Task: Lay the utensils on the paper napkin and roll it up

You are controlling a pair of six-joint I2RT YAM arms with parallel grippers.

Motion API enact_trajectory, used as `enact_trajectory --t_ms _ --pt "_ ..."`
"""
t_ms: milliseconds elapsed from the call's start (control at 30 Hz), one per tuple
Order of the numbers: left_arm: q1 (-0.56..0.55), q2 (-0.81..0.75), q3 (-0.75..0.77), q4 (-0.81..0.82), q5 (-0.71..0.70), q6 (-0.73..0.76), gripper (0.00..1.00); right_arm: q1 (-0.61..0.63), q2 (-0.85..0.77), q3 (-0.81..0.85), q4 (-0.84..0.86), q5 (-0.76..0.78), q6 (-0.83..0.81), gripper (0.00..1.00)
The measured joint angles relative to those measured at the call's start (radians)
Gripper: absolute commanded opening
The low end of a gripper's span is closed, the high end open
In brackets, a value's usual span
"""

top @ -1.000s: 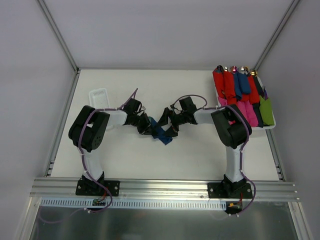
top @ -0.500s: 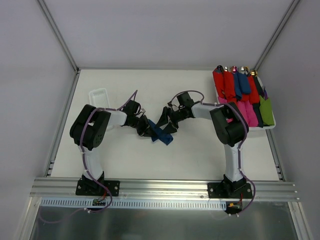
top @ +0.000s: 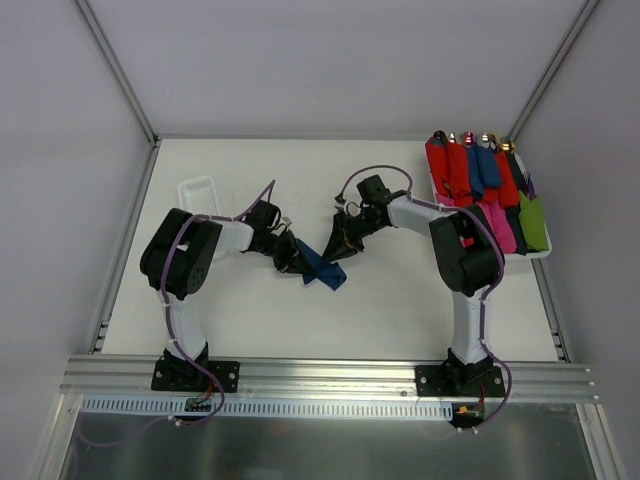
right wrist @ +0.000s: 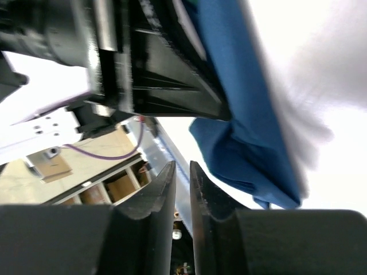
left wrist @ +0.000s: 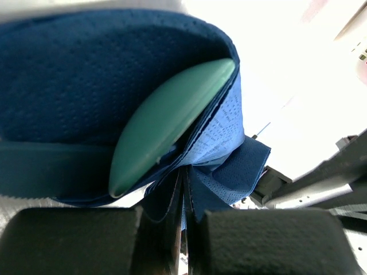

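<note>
The paper napkin [top: 322, 270] lies crumpled in the middle of the table, with my left gripper [top: 293, 257] at its left end. In the left wrist view the napkin [left wrist: 74, 74] wraps round a teal utensil [left wrist: 166, 132], whose rounded end shows. My left gripper [left wrist: 184, 195] is shut on a pinched fold of the napkin. My right gripper [top: 335, 247] hangs just right of the napkin. In the right wrist view my right gripper [right wrist: 182, 172] has its jaws nearly together with nothing between them, and the napkin [right wrist: 246, 132] lies beyond them, apart.
A white tray [top: 540, 255] at the back right holds several red, pink, blue and green rolled bundles [top: 480, 185]. A small white container [top: 198, 193] sits at the back left. The left arm's black body [right wrist: 155, 69] fills the right wrist view's top.
My right gripper has closed from wide open and has drawn back a little from the napkin, towards the rear. The left gripper keeps its hold and place.
</note>
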Motion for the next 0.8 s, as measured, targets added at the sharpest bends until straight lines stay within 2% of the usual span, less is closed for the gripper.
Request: enact_trajectory --t_ms 400,800 --pt "0.0 0.0 -0.002 0.004 0.002 0.008 0.0 -0.08 0.026 0.006 -0.019 0.077 -0.063 0.1" --pt "0.001 0.0 -0.003 0.005 0.002 0.007 0.0 -0.042 0.052 0.003 -0.021 0.088 -0.121 0.02"
